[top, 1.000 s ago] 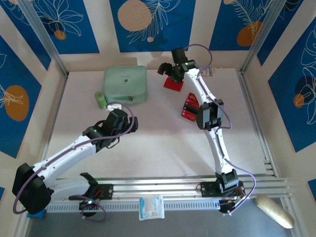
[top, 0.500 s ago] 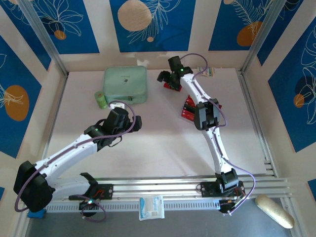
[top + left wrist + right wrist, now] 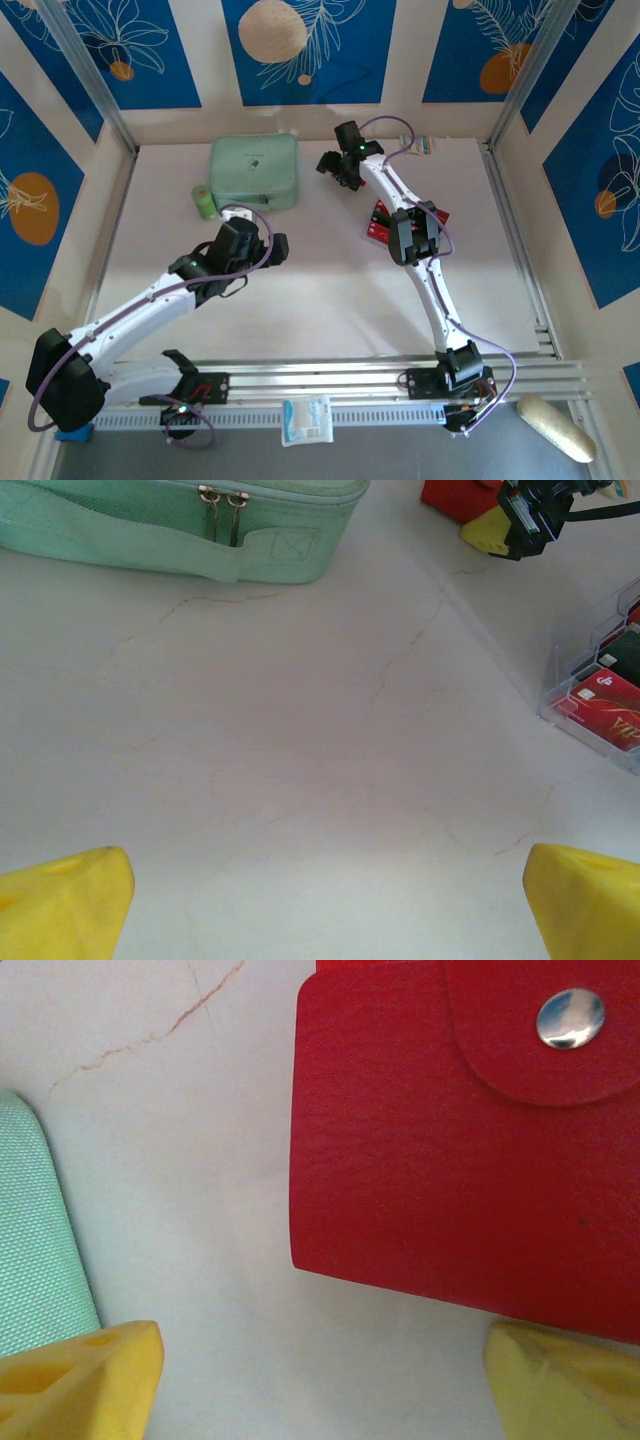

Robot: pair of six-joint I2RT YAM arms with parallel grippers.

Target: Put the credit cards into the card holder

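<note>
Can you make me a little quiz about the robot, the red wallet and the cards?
1. Fill in: the right gripper is ____ (open or shut).
2. True or false: the red wallet is closed.
3. Where are the cards? A in the clear stand; B inside the wallet; C in the right gripper.
Key: 1 open; 2 true; 3 A.

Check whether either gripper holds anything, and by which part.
Nothing is held: the right gripper is open over the card holder, and the left gripper is open over the table.
</note>
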